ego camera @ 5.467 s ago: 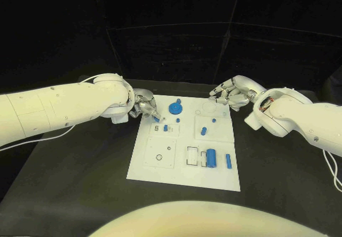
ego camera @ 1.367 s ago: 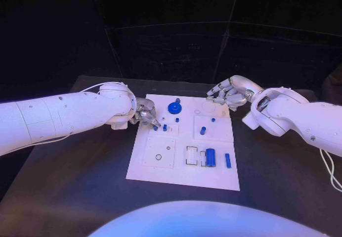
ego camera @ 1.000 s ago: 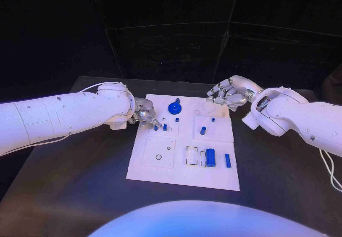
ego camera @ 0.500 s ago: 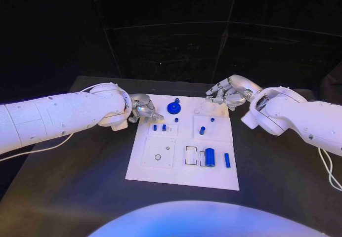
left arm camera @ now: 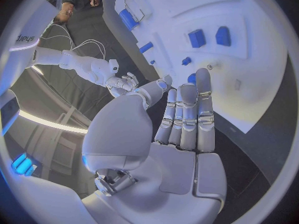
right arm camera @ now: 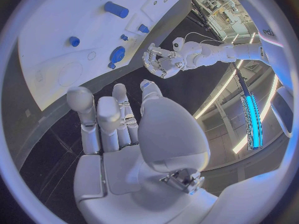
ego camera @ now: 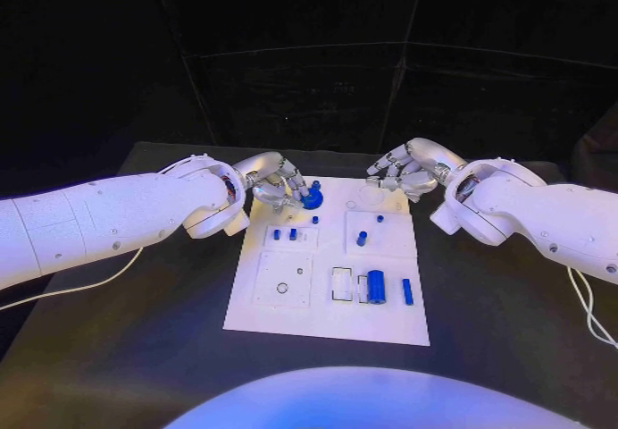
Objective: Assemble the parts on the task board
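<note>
The white task board (ego camera: 322, 313) lies mid-table. Two short blue pegs (ego camera: 283, 234) stand side by side in its left plate, also seen as the pegs (left arm camera: 210, 37) in the left wrist view. A round blue knob (ego camera: 312, 198) sits near the far edge. My left hand (ego camera: 271, 181) hovers just left of that knob, fingers stretched out and holding nothing; the left hand (left arm camera: 184, 119) shows an empty palm. My right hand (ego camera: 402, 174) hangs over the board's far right corner, fingers apart and empty. A blue cylinder (ego camera: 376, 286) and a thin bar (ego camera: 407, 291) lie nearer me.
A blue peg (ego camera: 362, 238) and a tiny stud (ego camera: 379, 218) stand in the right plate. The black table (ego camera: 142, 295) spreads bare on both sides of the board. The right wrist view shows my left hand (right arm camera: 163, 59) beyond the knob (right arm camera: 116, 54).
My left hand let go of a peg beside the other one in the left plate, then moved toward the far edge by the knob. The right hand barely moved.
</note>
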`<state>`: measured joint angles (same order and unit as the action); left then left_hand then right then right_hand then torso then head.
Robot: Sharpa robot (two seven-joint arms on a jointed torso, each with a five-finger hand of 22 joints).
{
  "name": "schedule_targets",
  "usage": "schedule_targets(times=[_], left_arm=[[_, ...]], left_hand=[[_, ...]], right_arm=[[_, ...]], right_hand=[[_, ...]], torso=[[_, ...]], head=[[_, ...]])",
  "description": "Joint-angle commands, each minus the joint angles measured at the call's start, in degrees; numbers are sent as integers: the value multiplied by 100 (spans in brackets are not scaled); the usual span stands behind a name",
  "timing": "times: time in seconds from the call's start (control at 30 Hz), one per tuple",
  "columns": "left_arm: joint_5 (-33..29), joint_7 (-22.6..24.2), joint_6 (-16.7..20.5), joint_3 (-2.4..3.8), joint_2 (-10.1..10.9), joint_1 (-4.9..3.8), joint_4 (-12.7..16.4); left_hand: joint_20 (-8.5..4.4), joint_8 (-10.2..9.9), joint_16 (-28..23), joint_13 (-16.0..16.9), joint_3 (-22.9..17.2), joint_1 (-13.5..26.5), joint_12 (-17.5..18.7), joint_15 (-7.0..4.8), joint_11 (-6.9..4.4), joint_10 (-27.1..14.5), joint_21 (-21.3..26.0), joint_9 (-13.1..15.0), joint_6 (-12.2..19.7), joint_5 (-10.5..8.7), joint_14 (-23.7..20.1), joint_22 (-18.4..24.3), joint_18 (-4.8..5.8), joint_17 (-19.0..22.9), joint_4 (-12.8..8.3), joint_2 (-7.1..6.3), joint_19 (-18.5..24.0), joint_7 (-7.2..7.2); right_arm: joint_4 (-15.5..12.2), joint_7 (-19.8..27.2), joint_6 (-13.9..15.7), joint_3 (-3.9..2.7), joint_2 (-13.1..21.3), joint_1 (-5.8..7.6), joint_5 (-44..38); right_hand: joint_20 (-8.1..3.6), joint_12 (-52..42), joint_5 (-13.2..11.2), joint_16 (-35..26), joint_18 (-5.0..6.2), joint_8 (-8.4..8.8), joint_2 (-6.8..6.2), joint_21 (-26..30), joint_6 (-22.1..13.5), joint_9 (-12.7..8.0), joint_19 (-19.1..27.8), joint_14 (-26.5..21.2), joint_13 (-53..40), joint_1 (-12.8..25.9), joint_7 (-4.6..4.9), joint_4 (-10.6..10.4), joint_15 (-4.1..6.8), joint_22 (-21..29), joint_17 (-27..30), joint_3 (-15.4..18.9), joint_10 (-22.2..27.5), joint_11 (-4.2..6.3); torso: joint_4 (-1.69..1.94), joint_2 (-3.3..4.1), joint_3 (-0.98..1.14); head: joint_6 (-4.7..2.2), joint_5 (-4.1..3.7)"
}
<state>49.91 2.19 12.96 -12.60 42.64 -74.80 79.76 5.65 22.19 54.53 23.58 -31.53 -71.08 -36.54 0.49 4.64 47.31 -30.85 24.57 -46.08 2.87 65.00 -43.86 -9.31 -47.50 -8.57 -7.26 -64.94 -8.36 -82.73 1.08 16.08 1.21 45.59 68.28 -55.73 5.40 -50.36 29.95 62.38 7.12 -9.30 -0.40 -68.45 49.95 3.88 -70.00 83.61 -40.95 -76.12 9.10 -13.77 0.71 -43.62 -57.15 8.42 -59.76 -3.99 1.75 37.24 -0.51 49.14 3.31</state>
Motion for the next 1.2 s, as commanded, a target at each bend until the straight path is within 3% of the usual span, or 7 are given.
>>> schedule_targets(times=[0.03, 0.13, 0.23, 0.3, 0.4, 0.8, 1.2], left_arm=[[685, 959, 753, 2, -80, 35, -68], [1243, 954, 814, 3, -198, 88, -165], [1722, 787, 748, 3, -311, 129, -257], [2039, 610, 645, 4, -408, 155, -335], [2415, 361, 469, 4, -544, 187, -452], [3092, 102, 35, -3, -1023, 282, -954], [3219, 45, -276, -4, -1249, 317, -1181]], left_hand=[[-1, -173, 38, -253, -9, -192, 245, 13, 49, 70, -61, -201, -147, -10, 73, -41, -106, 48, -119, -41, -49, -44], [22, -407, 309, -591, 59, -236, 544, -27, 47, 229, -165, -476, -347, 26, 425, -93, -105, -94, -148, -104, -193, 5], [22, -566, 858, -786, 192, -122, 695, -23, 37, 336, -232, -652, -440, -16, 906, -103, -111, -627, -76, -163, -375, 24], [24, -669, 1502, -890, 438, 56, 759, -32, 19, 368, -323, -764, -485, -16, 1403, -112, -119, -1304, 59, -235, -639, 45], [-8, -754, 1947, -984, 652, 76, 805, -63, -6, 423, -556, -867, -561, -13, 1718, -242, -95, -1786, 142, -239, -939, 55], [-27, -873, 2199, -1208, 774, -126, 954, -71, -3, 493, -1030, -1048, -772, -11, 1859, -604, -1, -2028, 173, -122, -1232, 79], [-56, -969, 2358, -1358, 760, -223, 1022, -98, -30, 667, -1792, -1177, -898, -11, 1966, -1213, 129, -2171, 184, -48, -1540, 97]], right_arm=[[-3, 53, 21, -3, -7, 6, 12], [-5, 54, 17, -3, -11, 1, 12], [-7, 55, 16, -3, -18, -3, 12], [-6, 57, 13, -3, -26, -5, 12], [-5, 52, 0, -3, -36, -7, 12], [-10, 41, -7, -3, -49, -9, 11], [-8, 49, -9, -3, -66, -10, 11]], right_hand=[[-1, 37, 30, -15, 109, -19, -3, 35, -45, -3, 46, -32, 10, -63, 3, -38, -9, 0, -4, -7, 47, -1], [-1, 37, 30, -15, 109, -19, -3, 35, -45, -3, 46, -32, 10, -63, 3, -38, -9, 0, -4, -7, 47, -1], [-1, 38, 30, -11, 108, -20, -1, 34, -45, -3, 46, -31, 13, -68, 2, -37, -9, -3, -10, -10, 48, -1], [-1, 39, 30, -10, 108, -20, 0, 34, -45, -3, 45, -31, 13, -70, 2, -37, -9, -4, -12, -11, 48, -1], [-1, 39, 30, -10, 108, -20, 0, 34, -45, -3, 45, -31, 13, -70, 2, -37, -9, -4, -12, -11, 48, -1], [-1, 39, 30, -10, 108, -20, 0, 34, -45, -3, 45, -31, 13, -70, 2, -37, -9, -4, -12, -11, 48, -1], [0, 41, 31, -10, 110, -21, 4, 40, -47, -3, 51, -32, 19, -82, 3, -35, -9, 6, -13, -19, 50, -1]], torso=[[4, -4, 2], [6, -5, 0], [10, 0, 0], [9, 0, 1], [11, 1, 2], [6, 3, 2], [10, 1, 3]], head=[[-45, -58], [-62, -72], [-86, -80], [-100, -84], [-104, -83], [-128, -83], [-126, -88]])
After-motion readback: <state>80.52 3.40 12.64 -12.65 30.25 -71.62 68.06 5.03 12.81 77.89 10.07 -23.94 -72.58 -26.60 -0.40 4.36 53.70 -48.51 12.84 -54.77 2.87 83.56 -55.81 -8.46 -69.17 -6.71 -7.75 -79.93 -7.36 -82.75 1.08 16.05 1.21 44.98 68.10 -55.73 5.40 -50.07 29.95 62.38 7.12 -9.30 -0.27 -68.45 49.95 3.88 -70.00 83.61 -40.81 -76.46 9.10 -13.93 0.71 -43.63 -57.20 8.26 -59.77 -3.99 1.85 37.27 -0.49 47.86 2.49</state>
